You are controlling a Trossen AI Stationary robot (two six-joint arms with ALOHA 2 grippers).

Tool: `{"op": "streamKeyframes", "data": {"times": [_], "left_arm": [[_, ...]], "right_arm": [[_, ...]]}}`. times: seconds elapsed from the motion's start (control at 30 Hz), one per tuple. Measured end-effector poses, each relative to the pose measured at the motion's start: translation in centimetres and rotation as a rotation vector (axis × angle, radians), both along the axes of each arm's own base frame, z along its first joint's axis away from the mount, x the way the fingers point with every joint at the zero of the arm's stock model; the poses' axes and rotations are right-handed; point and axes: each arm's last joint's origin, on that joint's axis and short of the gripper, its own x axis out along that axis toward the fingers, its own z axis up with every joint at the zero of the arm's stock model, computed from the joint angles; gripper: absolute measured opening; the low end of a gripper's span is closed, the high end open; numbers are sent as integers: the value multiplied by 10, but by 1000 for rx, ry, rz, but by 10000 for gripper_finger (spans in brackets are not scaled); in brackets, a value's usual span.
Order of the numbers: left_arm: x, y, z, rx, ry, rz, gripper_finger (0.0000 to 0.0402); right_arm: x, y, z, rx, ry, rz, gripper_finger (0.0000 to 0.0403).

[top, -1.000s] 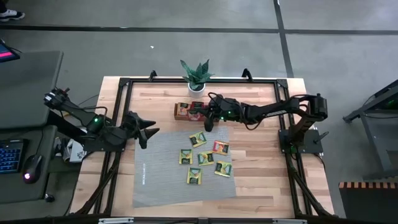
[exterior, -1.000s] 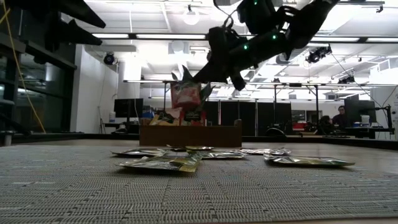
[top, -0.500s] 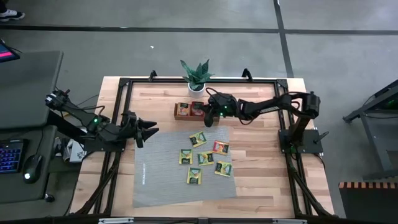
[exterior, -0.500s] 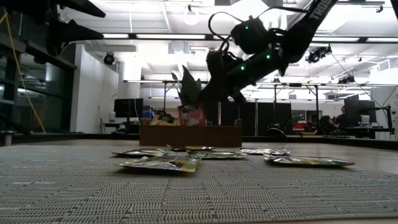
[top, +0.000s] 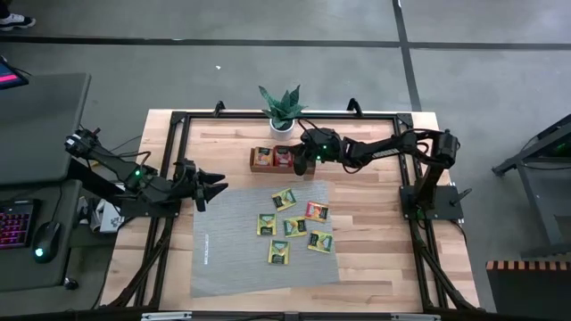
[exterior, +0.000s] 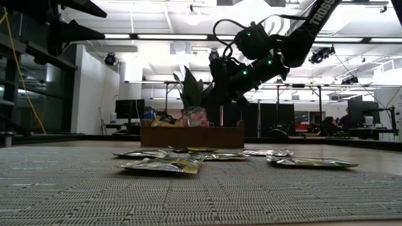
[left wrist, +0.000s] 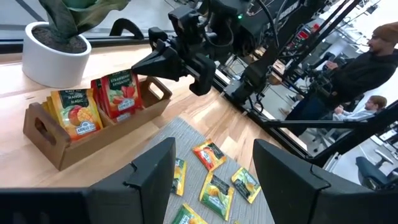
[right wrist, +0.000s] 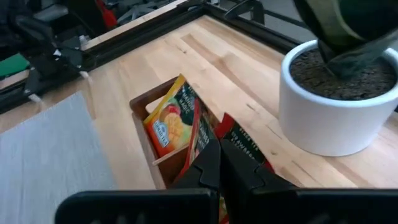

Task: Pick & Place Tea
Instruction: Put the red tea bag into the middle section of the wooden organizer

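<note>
The right gripper hangs over the wooden tray, fingers pinched together on a red tea sachet standing in its middle compartment. Six more sachets lie on the grey mat below it. The left gripper waits spread apart beside the mat.

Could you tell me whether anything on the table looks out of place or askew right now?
Nothing stands out: six tea sachets lie flat on the grey mat, and the sachets in the wooden tray stand upright.
</note>
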Motion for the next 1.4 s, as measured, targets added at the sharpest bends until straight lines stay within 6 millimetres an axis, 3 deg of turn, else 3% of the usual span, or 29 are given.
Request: {"op": "streamKeyframes", "data": {"times": [0.57, 0.93, 1.4], "left_arm": [[0, 0, 0, -16, -7, 3, 214], [0, 0, 1, -19, -14, 6, 214], [0, 0, 2, -23, -25, 13, 214]], "right_arm": [[0, 4, -2, -22, 35, 64, 0], [4, 7, -23, 13, 85, 101, 0], [1, 9, 1, -38, 29, 141, 1]]}}
